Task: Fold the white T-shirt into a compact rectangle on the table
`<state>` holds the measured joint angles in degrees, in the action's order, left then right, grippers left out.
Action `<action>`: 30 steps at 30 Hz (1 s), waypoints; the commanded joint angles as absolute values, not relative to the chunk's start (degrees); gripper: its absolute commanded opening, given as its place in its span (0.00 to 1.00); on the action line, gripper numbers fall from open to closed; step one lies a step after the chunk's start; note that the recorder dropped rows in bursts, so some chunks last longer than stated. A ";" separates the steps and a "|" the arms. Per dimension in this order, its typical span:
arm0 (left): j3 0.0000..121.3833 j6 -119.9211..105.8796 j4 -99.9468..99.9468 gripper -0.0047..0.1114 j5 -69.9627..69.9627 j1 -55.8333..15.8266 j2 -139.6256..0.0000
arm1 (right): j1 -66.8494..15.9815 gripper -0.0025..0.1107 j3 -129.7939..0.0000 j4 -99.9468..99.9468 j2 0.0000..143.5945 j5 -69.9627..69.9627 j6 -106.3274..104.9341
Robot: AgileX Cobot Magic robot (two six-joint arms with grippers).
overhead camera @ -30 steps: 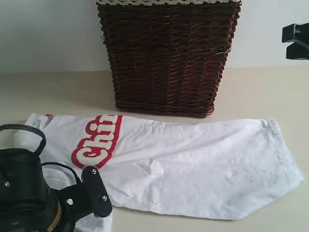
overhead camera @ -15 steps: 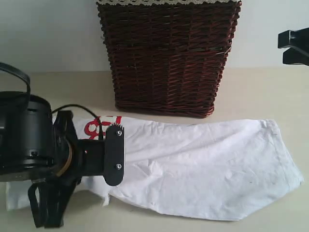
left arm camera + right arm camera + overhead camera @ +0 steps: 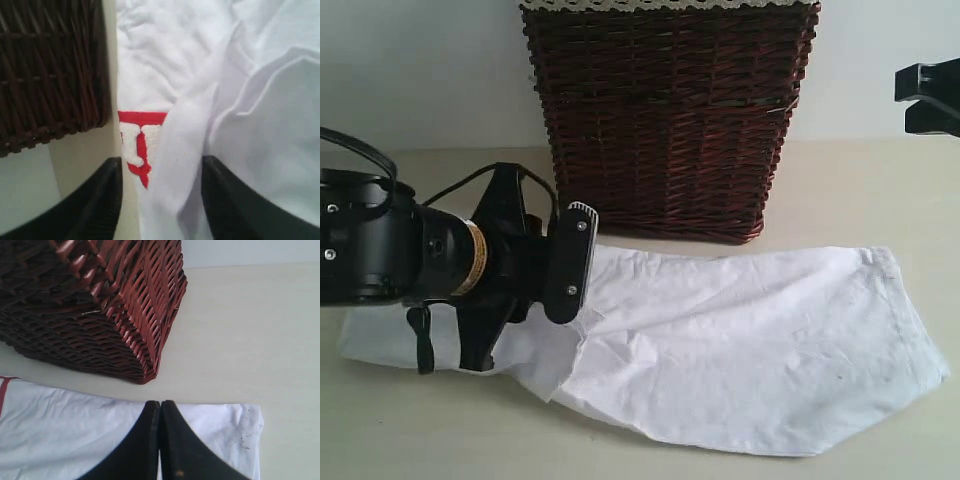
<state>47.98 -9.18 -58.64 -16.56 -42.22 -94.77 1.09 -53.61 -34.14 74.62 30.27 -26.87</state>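
The left gripper (image 3: 161,195) stands over the left end of the white T-shirt (image 3: 740,340). Its jaws are apart, and a loose ridge of cloth with a scrap of red lettering lies between them, apparently unpinched. The shirt runs as a long band parallel to the table's (image 3: 850,190) front edge and stretches rightward from this gripper, so the left arm is nearer. The surface is flat, matte beige. The dark wicker basket (image 3: 670,120) near the back edge leaves little room behind. The right gripper (image 3: 160,412) hangs closed and empty above the shirt's right end.

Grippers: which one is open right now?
The left gripper, jaws apart astride a ridge of the white T-shirt; the right gripper is shut tight.
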 commanded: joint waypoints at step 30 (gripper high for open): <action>55.05 -20.76 0.79 0.04 -16.01 -31.79 -106.31 | 1.34 0.02 -53.50 -34.55 74.80 30.99 -27.97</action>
<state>54.02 -21.10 0.00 -19.46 -32.77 -104.27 1.09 -53.61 -34.31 74.62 31.64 -27.11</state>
